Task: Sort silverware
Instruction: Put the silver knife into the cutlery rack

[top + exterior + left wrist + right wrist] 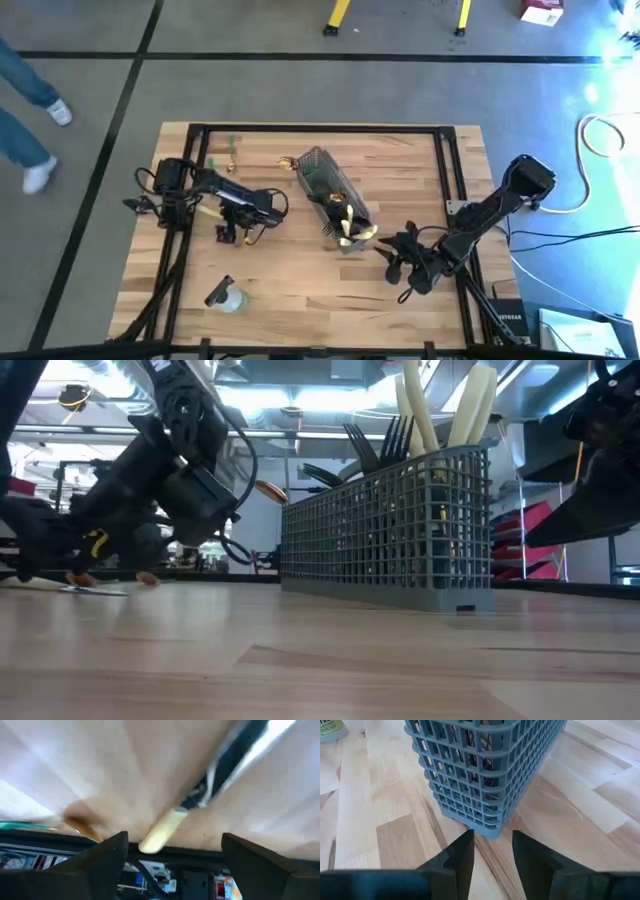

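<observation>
Where upright, utensils (415,420) in basket (390,530)

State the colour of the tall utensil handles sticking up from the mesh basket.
Pale cream-yellow handles, above the grey basket; clearest in the low view.

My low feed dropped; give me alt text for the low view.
A grey wire-mesh basket stands on the wooden table, holding upright pale tan utensils and black forks. The left arm reaches down at the picture's left; the right arm shows at the right edge.
</observation>
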You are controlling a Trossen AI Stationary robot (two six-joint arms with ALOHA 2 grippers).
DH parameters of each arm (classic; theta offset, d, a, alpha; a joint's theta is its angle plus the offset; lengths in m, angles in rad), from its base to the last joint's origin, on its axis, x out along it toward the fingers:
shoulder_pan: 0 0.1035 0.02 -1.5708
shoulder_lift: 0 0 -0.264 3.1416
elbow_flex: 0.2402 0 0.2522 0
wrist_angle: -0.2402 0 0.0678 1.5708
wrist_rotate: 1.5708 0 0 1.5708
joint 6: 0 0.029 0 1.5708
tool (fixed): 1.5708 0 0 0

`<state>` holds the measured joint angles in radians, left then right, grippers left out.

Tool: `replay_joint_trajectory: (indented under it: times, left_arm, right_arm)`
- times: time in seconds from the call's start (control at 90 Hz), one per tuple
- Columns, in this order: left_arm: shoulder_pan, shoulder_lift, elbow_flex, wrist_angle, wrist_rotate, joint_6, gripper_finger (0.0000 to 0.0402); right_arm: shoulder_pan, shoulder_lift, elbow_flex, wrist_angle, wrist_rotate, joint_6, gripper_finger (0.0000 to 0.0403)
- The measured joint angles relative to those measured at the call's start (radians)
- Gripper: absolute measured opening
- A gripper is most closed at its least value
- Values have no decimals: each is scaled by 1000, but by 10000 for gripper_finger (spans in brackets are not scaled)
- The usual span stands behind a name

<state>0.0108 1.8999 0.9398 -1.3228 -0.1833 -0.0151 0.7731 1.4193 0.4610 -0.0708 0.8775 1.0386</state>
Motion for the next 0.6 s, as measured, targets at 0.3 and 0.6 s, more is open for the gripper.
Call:
replay_joint_trajectory:
  times: [0.3, 0.6]
  left_arm:
    - [40, 60, 0, 14, -58, 50, 306]
    - [49, 64, -49, -26, -29, 80, 306]
  right_arm:
    - [0, 0, 0, 0, -8, 0, 117]
    - [0, 0, 0, -6, -8, 0, 117]
